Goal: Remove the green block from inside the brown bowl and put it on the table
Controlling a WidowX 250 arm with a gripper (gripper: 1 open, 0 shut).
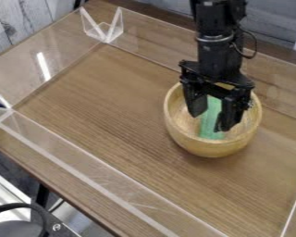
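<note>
The brown bowl (pixel 184 130) sits on the table (pixel 101 111) right of centre. Inside it the green block (pixel 214 126) sits in the middle of the bowl, partly covered by the fingers. My gripper (pixel 214 113) comes straight down from above into the bowl's mouth, its black fingers (pixel 194 102) spread open on either side of the block. Nothing is held.
Low clear acrylic walls (pixel 64 148) edge the table, with a clear corner bracket (pixel 104 25) at the back left. The black arm (pixel 216 32) rises above the bowl toward the top edge of the view.
</note>
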